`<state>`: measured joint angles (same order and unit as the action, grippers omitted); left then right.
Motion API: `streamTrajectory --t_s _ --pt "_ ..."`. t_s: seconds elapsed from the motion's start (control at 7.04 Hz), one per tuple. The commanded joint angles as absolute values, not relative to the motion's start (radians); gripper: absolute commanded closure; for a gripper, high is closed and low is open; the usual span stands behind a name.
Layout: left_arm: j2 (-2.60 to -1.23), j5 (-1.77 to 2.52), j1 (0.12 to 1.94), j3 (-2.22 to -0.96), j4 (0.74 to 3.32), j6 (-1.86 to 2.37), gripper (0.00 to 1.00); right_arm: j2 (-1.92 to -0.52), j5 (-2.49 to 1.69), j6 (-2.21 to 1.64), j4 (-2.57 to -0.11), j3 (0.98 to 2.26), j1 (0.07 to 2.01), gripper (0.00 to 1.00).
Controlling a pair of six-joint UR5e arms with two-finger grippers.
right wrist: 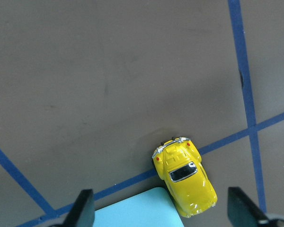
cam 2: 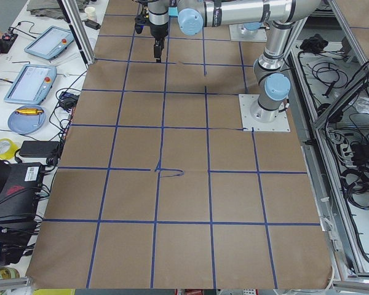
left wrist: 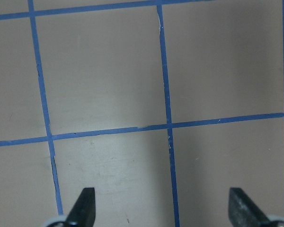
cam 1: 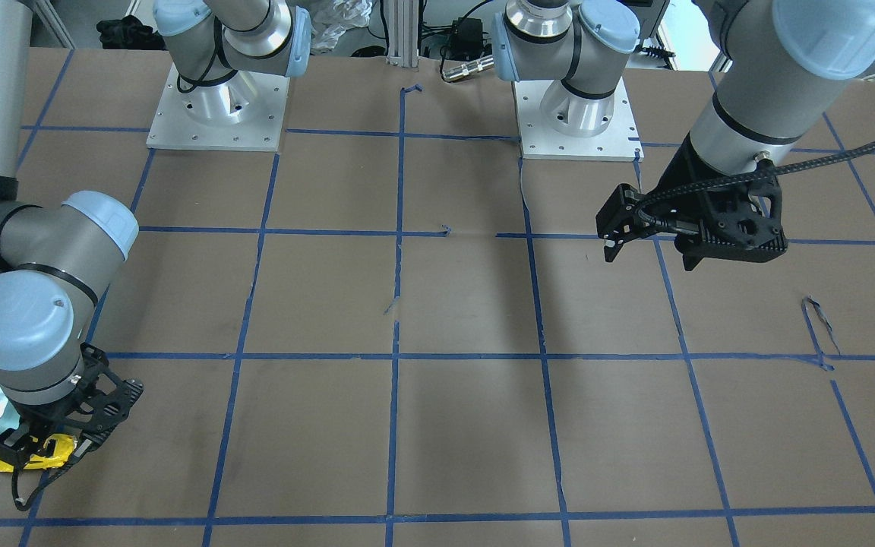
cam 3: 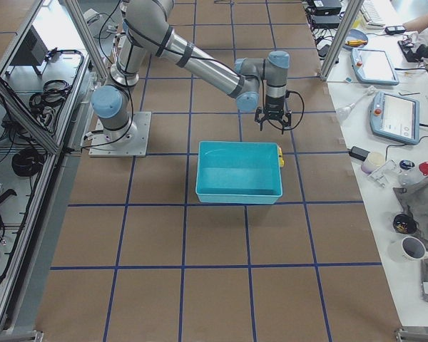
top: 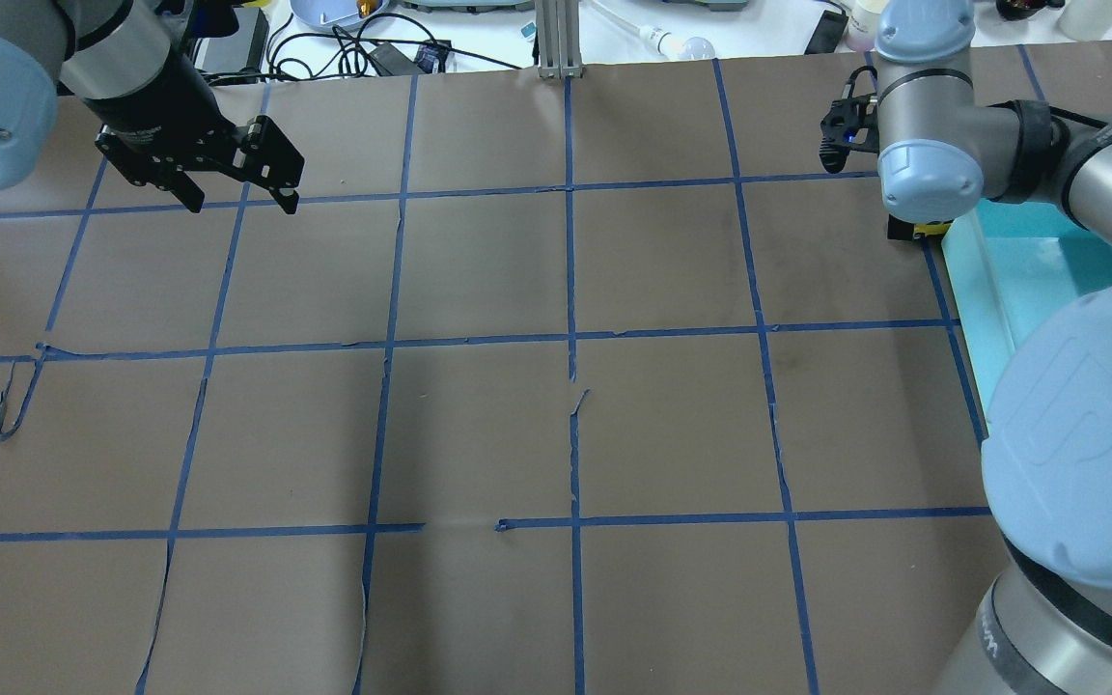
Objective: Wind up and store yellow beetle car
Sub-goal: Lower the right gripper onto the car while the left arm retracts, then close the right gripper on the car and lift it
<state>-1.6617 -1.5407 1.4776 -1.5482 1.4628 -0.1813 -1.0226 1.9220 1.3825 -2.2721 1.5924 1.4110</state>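
two dark fingertips (right wrist: 85, 208) of the right gripper (right wrist: 163, 210) frame the bottom of its wrist view. just beyond them sits the yellow beetle car (right wrist: 184, 182), wheels down on the brown paper table (right wrist: 109, 71). it lies across a blue tape line (right wrist: 227, 138), tight against the outside corner of the teal bin (right wrist: 132, 210), not in it. whether it touches the bin i cannot tell. the car lies nearer one finger than the other, so a closing grip would likely shove it sideways first. its glossy round shell could then squirt free or roll, and the bin wall might catch a finger. the right claw is spread wide, holding nothing and clear of the car. far across the table the left gripper (left wrist: 163, 208) hangs over bare paper, equally wide and empty.
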Motion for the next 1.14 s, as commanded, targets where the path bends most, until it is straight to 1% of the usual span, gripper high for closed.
streamTrajectory --t_s 0.0,0.43,0.85,0.99 --pt "-1.635 -1.54 1.497 -1.558 1.469 -0.183 0.0 -0.977 1.915 1.451 -2.309 1.592 1.373 0.0" --pt "-1.623 -1.542 1.499 -1.558 1.477 -0.179 0.0 -0.96 1.916 1.46 -2.31 1.588 1.371 0.0" --pt "-1.618 -1.542 1.497 -1.568 1.476 -0.181 0.0 -0.916 1.919 1.488 -2.31 1.54 1.367 0.0" --pt "-1.618 -1.539 1.497 -1.569 1.476 -0.181 0.0 -0.914 1.913 1.486 -2.31 1.545 1.367 0.0"
